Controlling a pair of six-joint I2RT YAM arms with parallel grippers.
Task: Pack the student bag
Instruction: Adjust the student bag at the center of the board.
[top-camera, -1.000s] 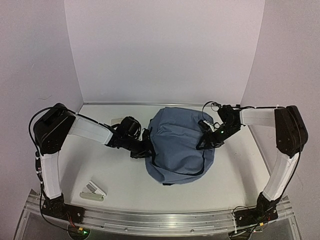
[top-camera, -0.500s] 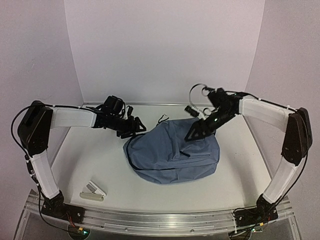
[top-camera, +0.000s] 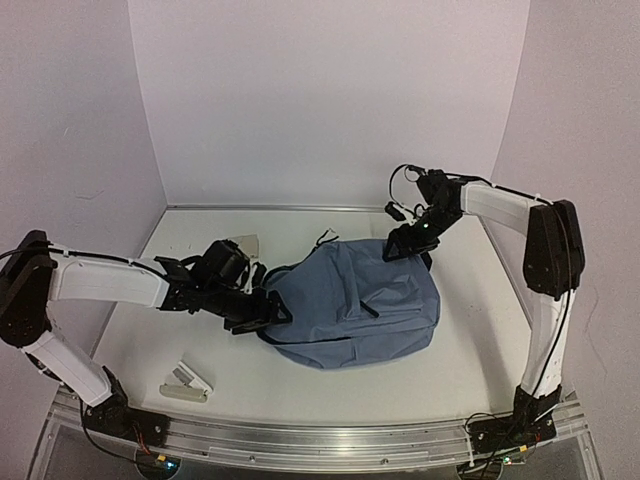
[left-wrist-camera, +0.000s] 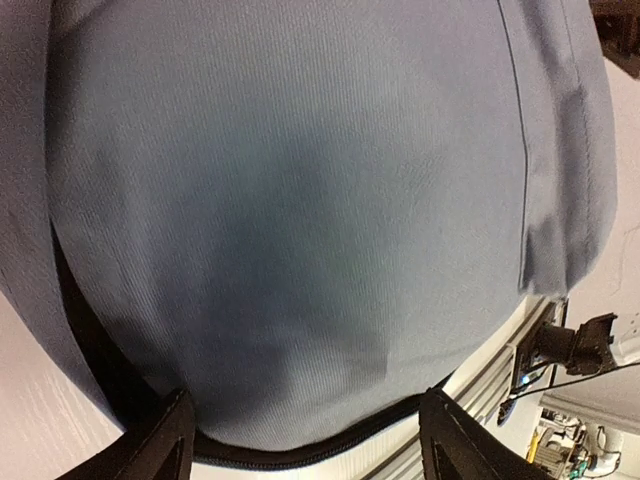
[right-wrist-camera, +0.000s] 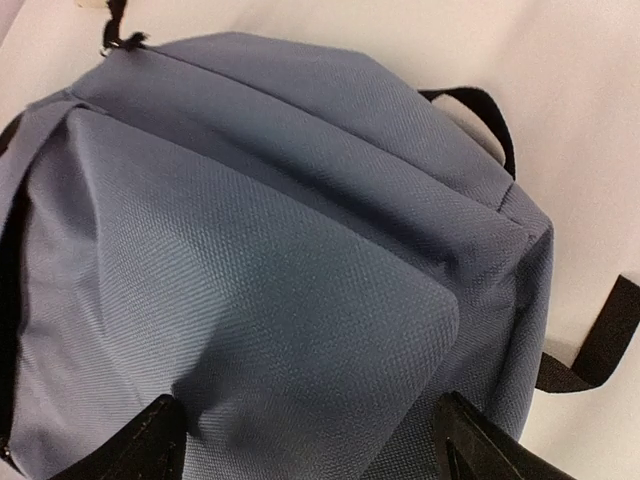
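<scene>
The student bag (top-camera: 350, 300) lies flat mid-table, blue-grey with black zipper lines. My left gripper (top-camera: 268, 310) is low at its left edge, jaws wide open. In the left wrist view the bag (left-wrist-camera: 300, 200) fills the frame, and its black zipper edge runs between the spread fingers (left-wrist-camera: 165, 445) without being pinched. My right gripper (top-camera: 405, 245) sits at the bag's far right corner, also open. In the right wrist view a fold of the bag (right-wrist-camera: 280, 260) bulges between the parted fingertips (right-wrist-camera: 470, 445). A black strap (right-wrist-camera: 600, 350) trails onto the table.
A small white object (top-camera: 187, 382) lies near the front left. A pale translucent item (top-camera: 240, 243) sits behind the left arm. White walls close the back and sides. The metal rail (top-camera: 320, 435) runs along the near edge.
Both grippers have opened and let go of the bag, which has turned and settled flat. The left arm moved to the bag's left edge. The right gripper moved to its far right corner.
</scene>
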